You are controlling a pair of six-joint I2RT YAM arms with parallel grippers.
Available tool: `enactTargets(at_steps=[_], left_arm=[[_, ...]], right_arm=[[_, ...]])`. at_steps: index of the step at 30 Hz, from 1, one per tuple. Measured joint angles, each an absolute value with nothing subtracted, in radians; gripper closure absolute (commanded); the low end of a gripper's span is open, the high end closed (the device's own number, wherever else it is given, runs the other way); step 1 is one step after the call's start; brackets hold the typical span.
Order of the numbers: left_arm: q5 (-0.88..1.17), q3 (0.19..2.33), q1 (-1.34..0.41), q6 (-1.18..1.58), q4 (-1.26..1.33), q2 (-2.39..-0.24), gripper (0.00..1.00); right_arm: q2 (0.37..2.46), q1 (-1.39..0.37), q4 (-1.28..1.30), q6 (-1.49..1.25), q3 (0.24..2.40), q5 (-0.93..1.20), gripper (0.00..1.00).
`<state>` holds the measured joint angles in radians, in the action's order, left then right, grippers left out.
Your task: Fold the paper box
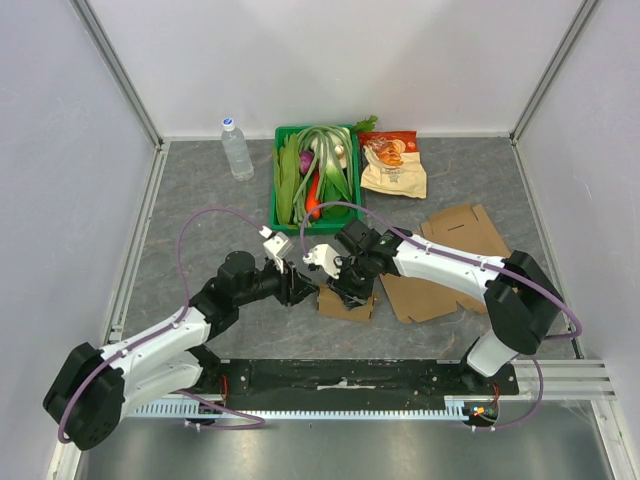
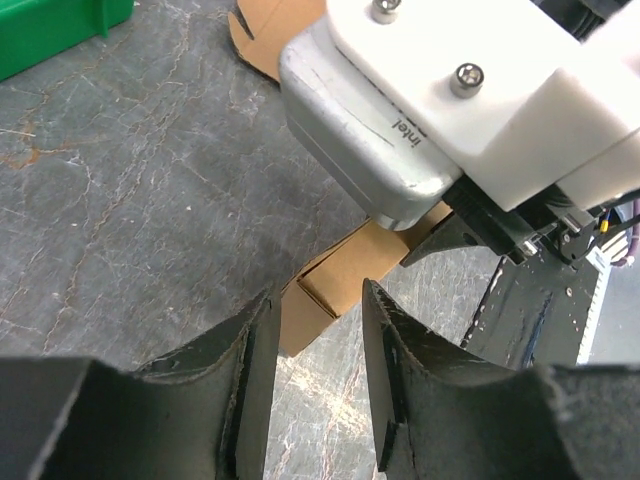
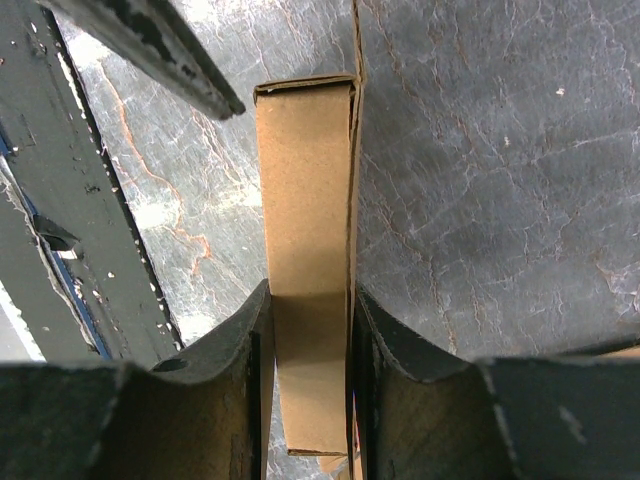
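Observation:
The paper box (image 1: 345, 303) is a small brown cardboard piece, partly folded, lying on the grey table between my two grippers. My right gripper (image 1: 352, 284) comes down on it from the right. In the right wrist view its fingers (image 3: 245, 360) press both sides of an upright cardboard wall of the paper box (image 3: 305, 180), so the right gripper (image 3: 310, 290) is shut on it. My left gripper (image 1: 297, 288) sits just left of the box. In the left wrist view the left gripper (image 2: 318, 292) stands open, the box's corner (image 2: 345, 275) just ahead of its tips and only table between the fingers.
Flat unfolded cardboard sheets (image 1: 445, 262) lie to the right under the right arm. At the back stand a green crate (image 1: 279, 185) of vegetables, a water bottle (image 1: 237, 148) and a snack bag (image 1: 393, 165). The black base rail (image 1: 340, 378) runs along the near edge.

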<state>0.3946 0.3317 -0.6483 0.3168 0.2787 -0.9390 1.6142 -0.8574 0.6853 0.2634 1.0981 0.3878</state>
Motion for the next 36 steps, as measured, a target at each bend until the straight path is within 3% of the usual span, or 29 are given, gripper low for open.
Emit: enactTargets(at_steps=[12, 21, 36], left_arm=[[0.401, 0.345, -0.665, 0.274, 0.282, -0.999, 0.58], [0.343, 0.351, -0.679, 0.259, 0.279, -0.994, 0.48], [0.345, 0.368, -0.680, 0.251, 0.287, -1.041, 0.65]], right_arm=[[1.614, -0.857, 0.689, 0.266, 1.099, 0.388, 0.81], [1.614, -0.857, 0.691, 0.266, 1.100, 0.388, 0.81], [1.614, -0.857, 0.691, 0.266, 1.100, 0.388, 0.82]])
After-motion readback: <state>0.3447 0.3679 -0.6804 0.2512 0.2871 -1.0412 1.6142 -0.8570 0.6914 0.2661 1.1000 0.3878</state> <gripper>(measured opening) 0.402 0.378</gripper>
